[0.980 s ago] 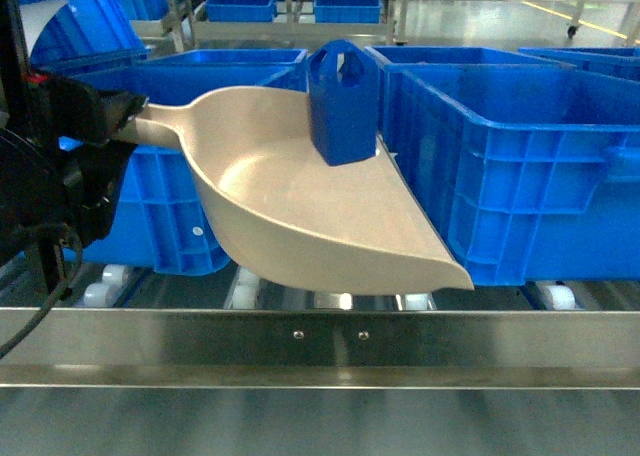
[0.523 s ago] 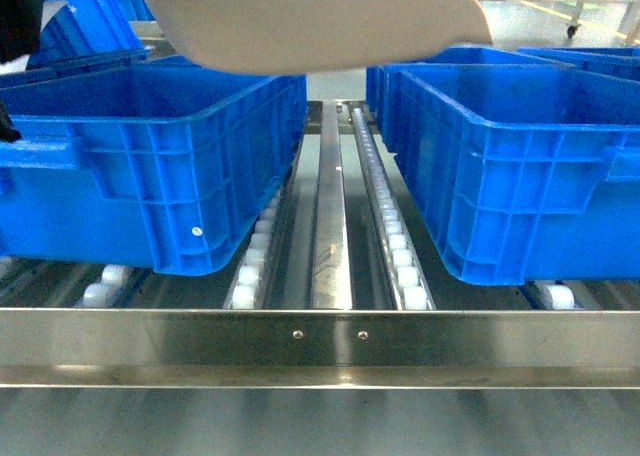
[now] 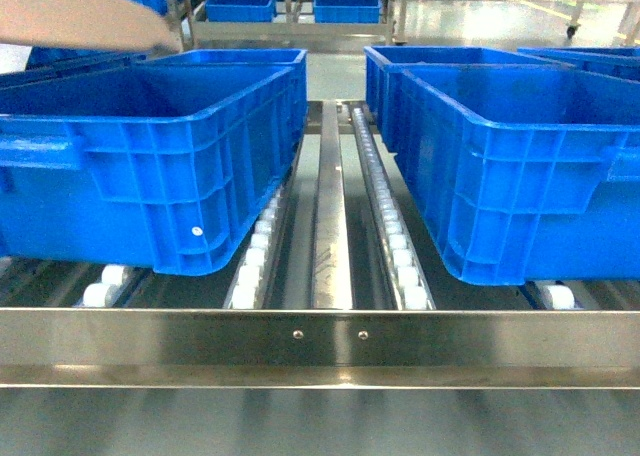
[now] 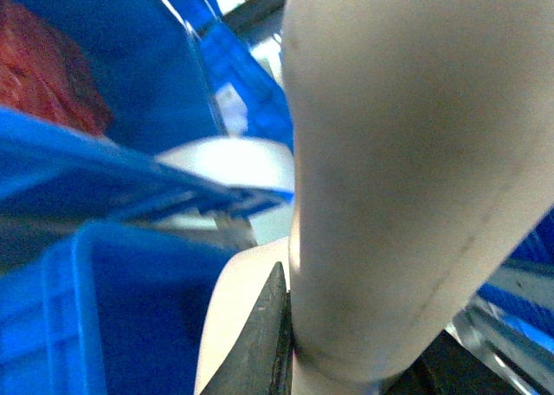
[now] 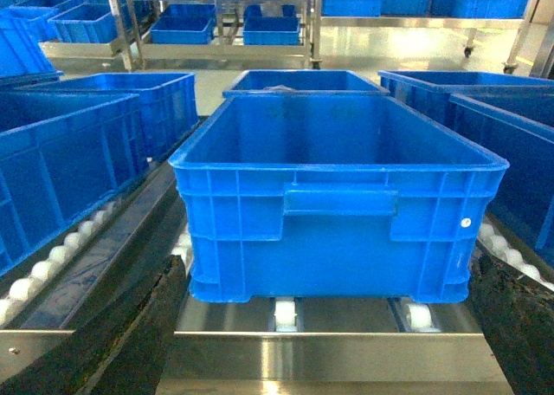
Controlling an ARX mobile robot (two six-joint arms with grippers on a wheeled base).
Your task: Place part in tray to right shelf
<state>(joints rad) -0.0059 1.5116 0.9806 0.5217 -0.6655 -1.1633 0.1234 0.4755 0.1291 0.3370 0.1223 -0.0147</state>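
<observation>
Tray: tray (image 3: 80,16) shows in the head view only as a beige sliver at the upper left corner, raised above the left crate (image 3: 150,166); in the left wrist view its pale underside (image 4: 407,178) fills most of the picture, very close to the lens.
Part: not visible in any current view; whether it sits in the tray cannot be told.
Left gripper: only a dark finger (image 4: 270,343) shows, lying against the tray near the bottom of the wrist view; it looks to be holding the tray by the stub end, but the jaw closure itself cannot be seen, so I cannot tell its state for sure.
Right gripper: dark finger edges (image 5: 104,343) at the lower corners of the right wrist view stand wide apart with nothing between them; it faces the right crate (image 5: 338,196).
Right shelf: steel rack with front rail (image 3: 320,341) and roller lanes (image 3: 395,246); both crates rest on the rollers, with an open lane between them.
Step in hand, as judged: carrying the tray up and away to the left.
Doing it well: keep the tray level so nothing slides off the open front edge; clear the crate rims before lowering; aim for the free lane, and set down gently since rollers let things drift.
</observation>
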